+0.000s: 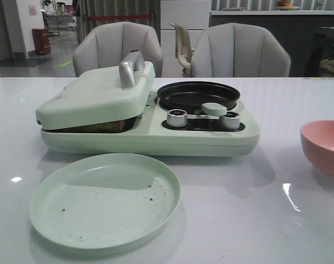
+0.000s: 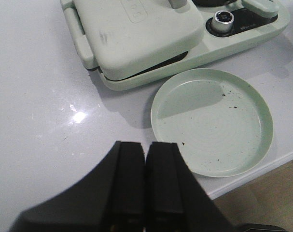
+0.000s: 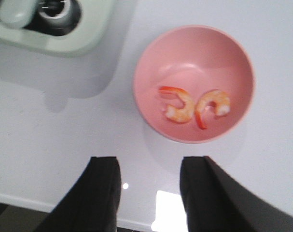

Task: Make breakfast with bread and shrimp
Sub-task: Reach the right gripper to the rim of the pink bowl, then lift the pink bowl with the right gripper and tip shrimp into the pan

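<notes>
We see even, rather dim, cool light in all three views. In the front view, small glare spots lie on the glossy table left and right of the green plate, and the breakfast maker casts a soft shadow toward that plate. In the left wrist view, a bright glint sits on the table beside the plate, which is half shaded. In the right wrist view, we note overall blur; the pink bowl is soft-edged, with glare below it.
</notes>
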### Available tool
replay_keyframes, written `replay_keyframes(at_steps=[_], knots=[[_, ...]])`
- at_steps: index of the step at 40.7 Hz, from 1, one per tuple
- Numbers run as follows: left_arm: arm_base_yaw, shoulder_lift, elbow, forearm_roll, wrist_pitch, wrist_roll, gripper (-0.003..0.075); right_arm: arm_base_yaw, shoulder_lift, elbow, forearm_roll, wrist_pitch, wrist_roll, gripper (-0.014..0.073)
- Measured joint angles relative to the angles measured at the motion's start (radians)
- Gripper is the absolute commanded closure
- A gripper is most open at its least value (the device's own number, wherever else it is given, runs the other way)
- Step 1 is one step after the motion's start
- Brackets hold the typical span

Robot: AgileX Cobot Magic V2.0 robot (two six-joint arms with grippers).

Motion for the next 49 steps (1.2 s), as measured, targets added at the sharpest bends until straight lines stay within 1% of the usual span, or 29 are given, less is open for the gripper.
replay_keyframes(at_steps=[4, 7, 12, 17, 24, 31, 34, 40, 44, 45, 49], knots=[[0.0, 0.0, 0.0, 0.0, 0.0, 0.0, 0.0619, -0.111, 0.08, -0.019, 0.0, -0.002, 0.002, 0.0183], [0.0, 0.0, 0.0, 0.0, 0.0, 0.0, 0.0619, -0.171, 0.133, -0.022, 0.0, -0.021, 0.002, 0.0183], [0.0, 0.0, 0.0, 0.0, 0.0, 0.0, 0.0619, -0.241, 0.223, -0.022, 0.0, -0.078, -0.005, 0.0183], [0.0, 0.0, 0.0, 0.0, 0.0, 0.0, 0.0619, -0.264, 0.316, -0.022, 0.0, -0.157, -0.014, 0.0183], [0.0, 0.0, 0.0, 0.0, 0.0, 0.0, 0.0619, -0.264, 0.434, -0.022, 0.0, -0.294, -0.015, 0.0183], [0.0, 0.0, 0.0, 0.0, 0.0, 0.0, 0.0619, -0.264, 0.534, -0.031, 0.0, -0.392, -0.015, 0.0193], [0.0, 0.0, 0.0, 0.0, 0.0, 0.0, 0.0619, -0.264, 0.57, -0.041, 0.0, -0.411, -0.015, 0.0246], [0.0, 0.0, 0.0, 0.0, 0.0, 0.0, 0.0619, -0.264, 0.614, -0.061, 0.0, -0.425, -0.015, 0.0439], [0.0, 0.0, 0.0, 0.0, 0.0, 0.0, 0.0619, -0.264, 0.616, -0.066, 0.01, -0.438, -0.015, 0.0551], [0.0, 0.0, 0.0, 0.0, 0.0, 0.0, 0.0619, -0.264, 0.616, -0.07, 0.012, -0.445, -0.015, 0.0564], [0.0, 0.0, 0.002, 0.0, 0.0, 0.0, 0.0619, -0.264, 0.616, -0.072, 0.012, -0.455, -0.015, 0.055]])
